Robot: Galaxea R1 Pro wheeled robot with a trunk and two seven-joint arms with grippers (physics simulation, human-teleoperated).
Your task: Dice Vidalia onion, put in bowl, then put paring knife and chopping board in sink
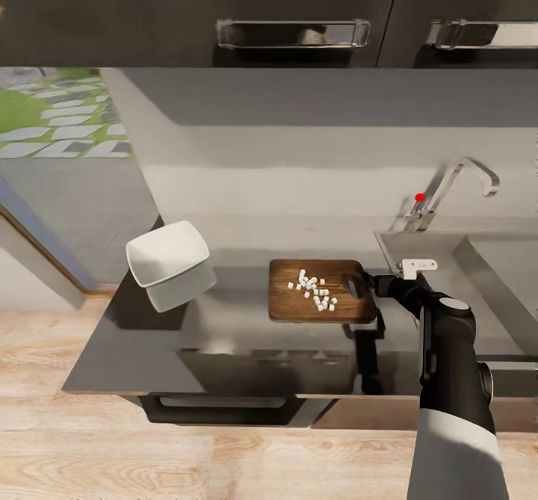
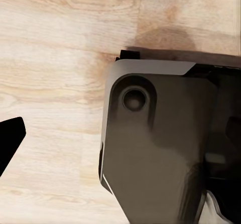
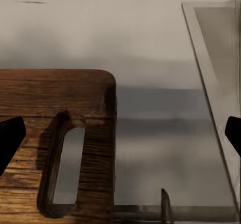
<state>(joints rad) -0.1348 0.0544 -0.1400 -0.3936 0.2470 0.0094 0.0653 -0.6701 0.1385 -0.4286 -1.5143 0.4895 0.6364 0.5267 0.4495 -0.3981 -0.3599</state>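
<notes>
Spanning head view, grey countertop (image 1: 224,328) sitting above pale wood floor (image 1: 97,455), dark wall cabinets (image 1: 299,7) overhead. Sink (image 1: 448,250) with chrome tap (image 1: 456,186) lying at 3 o'clock of chopping board (image 1: 321,291); white bowl (image 1: 168,261) at board's 9 o'clock, well apart. Diced onion (image 1: 314,291) resting on board. Right gripper (image 1: 373,285) reaching at board's slotted end, fingers (image 3: 10,138) spread wide, holding nothing. Left gripper: state cannot be told, one finger (image 2: 10,138) visible over floor.

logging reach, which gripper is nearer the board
Right. The right gripper sits at the board's slotted end; the left gripper hangs over the wood floor, away from it.
</notes>
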